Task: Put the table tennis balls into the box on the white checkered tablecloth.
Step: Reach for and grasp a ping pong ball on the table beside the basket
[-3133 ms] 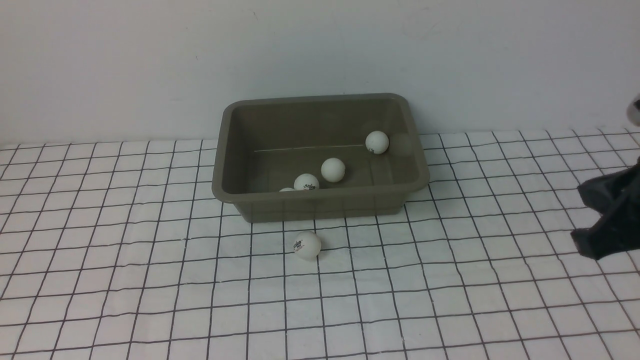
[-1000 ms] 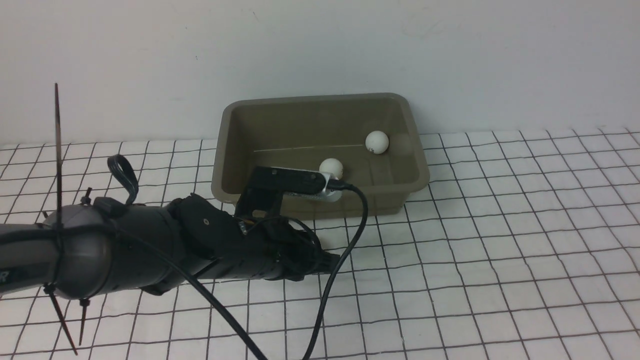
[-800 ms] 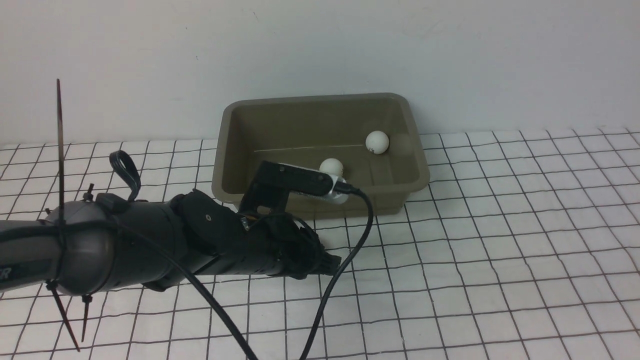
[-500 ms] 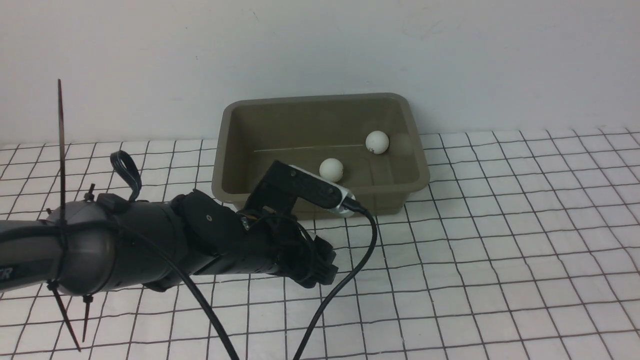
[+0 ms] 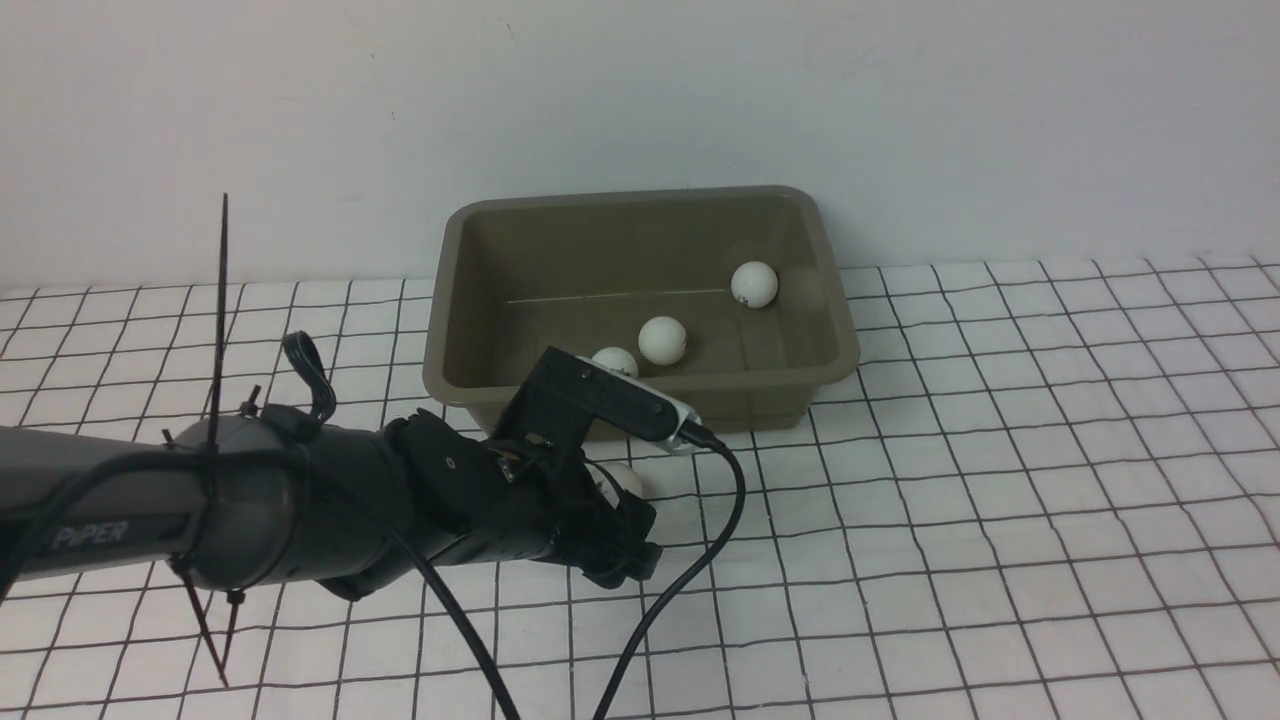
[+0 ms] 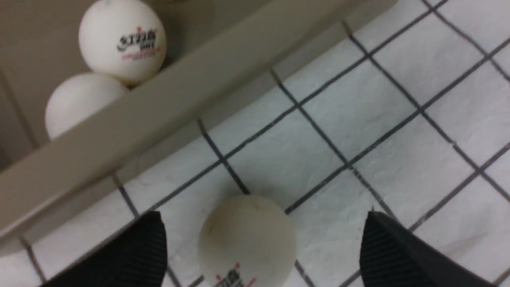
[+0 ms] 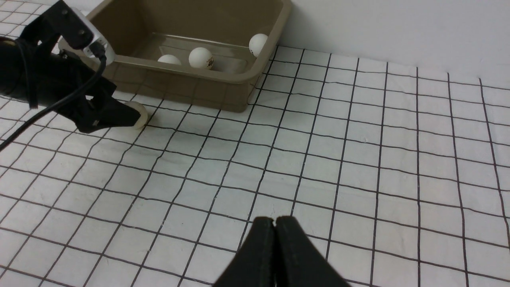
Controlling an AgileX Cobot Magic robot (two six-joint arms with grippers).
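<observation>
Loose ball (image 6: 247, 235) | cut off at frame edge | between spread left jaws

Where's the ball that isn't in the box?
Front view, near the middle: the loose ball lies on the tablecloth just in front of the box, between the fingers of the open left pincer.

Landmark: rectangular olive-grey plastic tub (image 5: 455, 300), plain, unpatterned. Inside it, small matte white plastic balls (image 5: 662, 339); logo ball (image 6: 120, 40) has dark-and-red print. Loose ball (image 6: 247, 239) just outside the tub is duller off-white with similar print. Wrinkled cloth (image 5: 1000, 450) beneath the tub is white with a thin black grid.
</observation>
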